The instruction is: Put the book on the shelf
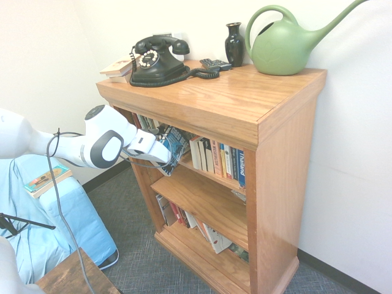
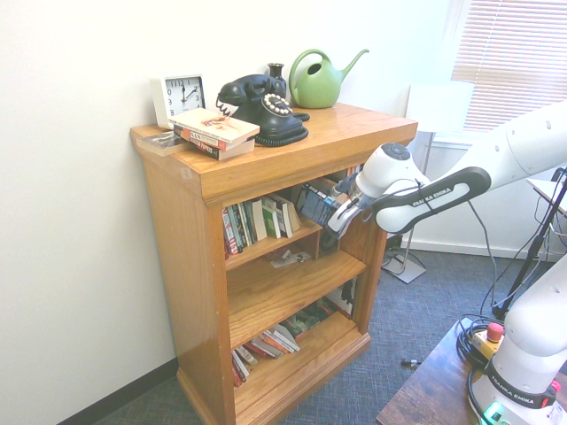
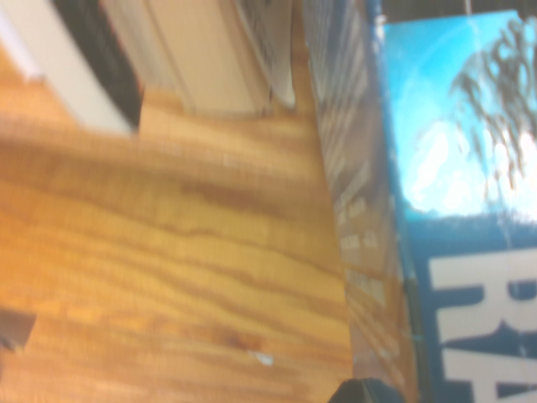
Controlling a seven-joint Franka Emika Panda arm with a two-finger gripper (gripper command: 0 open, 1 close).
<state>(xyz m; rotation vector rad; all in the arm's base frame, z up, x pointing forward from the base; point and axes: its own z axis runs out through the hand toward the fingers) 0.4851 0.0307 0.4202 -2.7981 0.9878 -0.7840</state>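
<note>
Gripping the blue book [image 1: 174, 147] in closed fingers at the upper shelf [image 1: 208, 172], near a spine reading "Thailand"; white "RA" on the cover.

The oak-coloured shelf [image 1: 282, 141] had a thick overhanging top, and on it stood the black telephone [image 1: 158, 64]. The green watering can [image 1: 282, 46] stood well apart from the telephone, with the dark vase [image 1: 234, 46] between the two. A remote control [image 1: 214, 64] lay just beside the telephone – near the vase's foot. On the telephone's other side were a white square clock [image 2: 182, 99], a small stack of paperbacks [image 2: 215, 131] and a flat book [image 2: 162, 142]. Below the telephone's level, upright and tilted books [image 2: 257, 221] filled part of the upper board; leaning books [image 2: 267, 343] rested on the lowest.
</note>
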